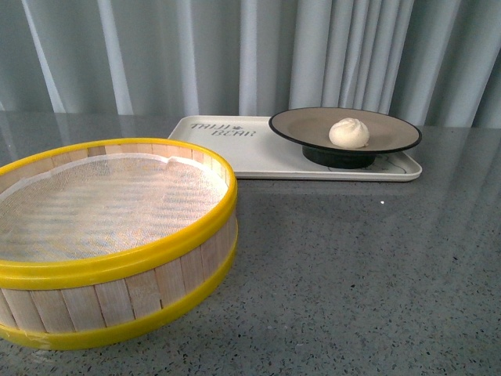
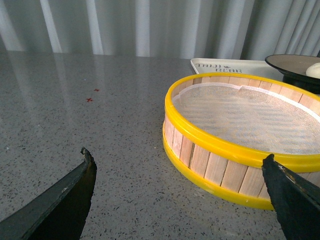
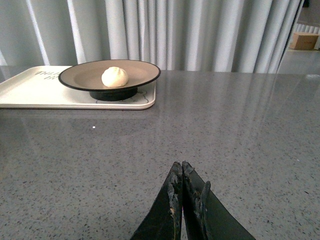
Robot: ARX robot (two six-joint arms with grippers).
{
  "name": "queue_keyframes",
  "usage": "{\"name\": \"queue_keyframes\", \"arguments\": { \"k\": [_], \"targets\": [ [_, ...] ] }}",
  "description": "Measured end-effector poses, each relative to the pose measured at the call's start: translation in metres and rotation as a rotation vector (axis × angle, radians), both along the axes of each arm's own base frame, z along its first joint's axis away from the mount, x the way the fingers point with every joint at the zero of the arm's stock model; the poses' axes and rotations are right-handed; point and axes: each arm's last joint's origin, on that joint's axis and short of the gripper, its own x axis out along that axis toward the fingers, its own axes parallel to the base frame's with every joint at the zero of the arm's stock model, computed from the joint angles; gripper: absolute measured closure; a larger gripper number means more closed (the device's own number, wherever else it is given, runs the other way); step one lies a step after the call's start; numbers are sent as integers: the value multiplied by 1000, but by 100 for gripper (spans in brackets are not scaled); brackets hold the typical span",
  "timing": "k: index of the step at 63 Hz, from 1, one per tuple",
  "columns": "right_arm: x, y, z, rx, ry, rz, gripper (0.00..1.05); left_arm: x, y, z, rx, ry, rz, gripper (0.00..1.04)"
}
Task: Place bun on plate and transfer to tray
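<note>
A cream-white bun (image 1: 349, 132) rests on the beige plate (image 1: 305, 125) with a black rim, and the plate stands on the right half of the cream tray (image 1: 235, 149) at the back of the table. The right wrist view shows the same bun (image 3: 114, 77), plate (image 3: 80, 77) and tray (image 3: 35, 90) far ahead. My right gripper (image 3: 181, 164) is shut and holds nothing, low over bare tabletop well short of the tray. My left gripper (image 2: 177, 159) is open and holds nothing. Part of the plate (image 2: 287, 63) and bun (image 2: 314, 70) shows behind the steamer in the left wrist view.
A wide wooden steamer basket (image 1: 117, 258) with yellow rims and a mesh liner sits at the front left; the steamer basket (image 2: 220, 160) lies just ahead of the left gripper, beside its right finger. Grey curtains hang behind the speckled table (image 1: 352, 274). Neither arm shows in the front view.
</note>
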Motion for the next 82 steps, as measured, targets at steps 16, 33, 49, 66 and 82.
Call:
{"name": "queue_keyframes", "arguments": {
  "k": [16, 33, 49, 66, 82],
  "targets": [
    [-10, 0, -15, 0, 27, -3, 103, 0, 0, 0, 0, 0, 0, 7],
    [-13, 0, -13, 0, -3, -4, 103, 0, 0, 0, 0, -1, 0, 7],
    [-13, 0, -13, 0, -3, -4, 71, 0, 0, 0, 0, -1, 0, 7],
    [-13, 0, -13, 0, -3, -4, 25, 0, 0, 0, 0, -1, 0, 7],
    [-13, 0, -13, 3, -3, -4, 9, 0, 0, 0, 0, -1, 0, 7]
  ]
}}
